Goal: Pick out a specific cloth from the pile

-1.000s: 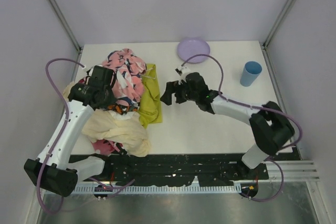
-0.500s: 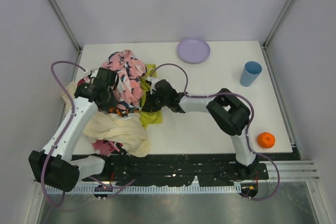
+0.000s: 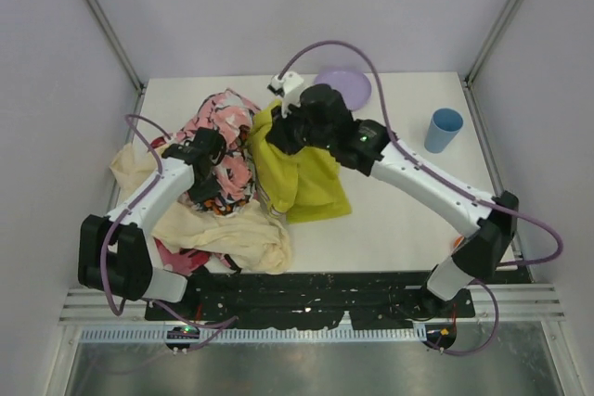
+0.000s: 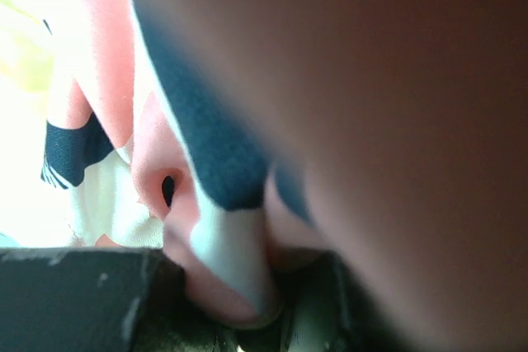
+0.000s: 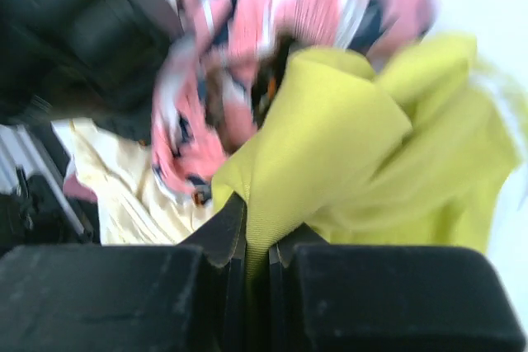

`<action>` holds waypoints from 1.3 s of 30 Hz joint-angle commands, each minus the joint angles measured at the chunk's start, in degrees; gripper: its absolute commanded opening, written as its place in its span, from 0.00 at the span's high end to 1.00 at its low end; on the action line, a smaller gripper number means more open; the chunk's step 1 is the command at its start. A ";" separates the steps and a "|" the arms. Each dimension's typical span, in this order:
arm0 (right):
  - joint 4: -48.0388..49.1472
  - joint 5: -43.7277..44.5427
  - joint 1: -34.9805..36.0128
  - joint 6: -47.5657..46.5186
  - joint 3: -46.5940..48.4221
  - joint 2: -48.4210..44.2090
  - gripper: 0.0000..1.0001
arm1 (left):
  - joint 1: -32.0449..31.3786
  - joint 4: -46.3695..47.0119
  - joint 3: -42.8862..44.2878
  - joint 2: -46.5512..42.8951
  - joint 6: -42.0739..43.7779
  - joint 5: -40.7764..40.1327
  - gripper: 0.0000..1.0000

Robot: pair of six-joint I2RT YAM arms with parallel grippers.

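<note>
Right end effector (image 5: 257,246) pinches the cloth (image 5: 346,146) beside the pile (image 3: 221,122).

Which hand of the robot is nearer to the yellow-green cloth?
Right. The right hand grips a fold of the yellow-green cloth; the left hand is apart from it, buried in the pink printed cloth beside it.

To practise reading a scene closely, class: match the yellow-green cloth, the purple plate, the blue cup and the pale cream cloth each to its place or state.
Things
1. yellow-green cloth
2. purple plate
3. blue cup
4. pale cream cloth

Places or states
A. upright near the right edge of the table
B. nearest part of the pile
C. pinched in the right jaws
D. at the far edge, partly hidden

Pairs: 1-C, 2-D, 3-A, 4-B
</note>
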 commanded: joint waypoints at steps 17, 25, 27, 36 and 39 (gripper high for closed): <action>-1.48 27.25 -1.83 -21.37 31.36 -18.02 0.95 | -0.38 0.75 -7.38 4.03 1.09 5.27 0.90; 0.73 20.68 -12.10 -12.76 12.79 -26.03 0.95 | -7.76 -8.20 1.75 -6.78 2.51 1.51 0.34; 1.77 19.26 -15.36 -9.16 6.03 -29.53 0.95 | -8.29 -10.14 4.21 -9.42 2.33 0.98 0.30; 13.73 19.79 -17.21 10.70 -44.91 -42.64 0.94 | -8.38 -13.41 10.46 -22.25 2.94 0.35 0.09; 13.56 17.16 -17.30 14.31 -54.01 -42.91 0.82 | -8.38 -12.53 11.43 -25.33 4.26 1.24 0.00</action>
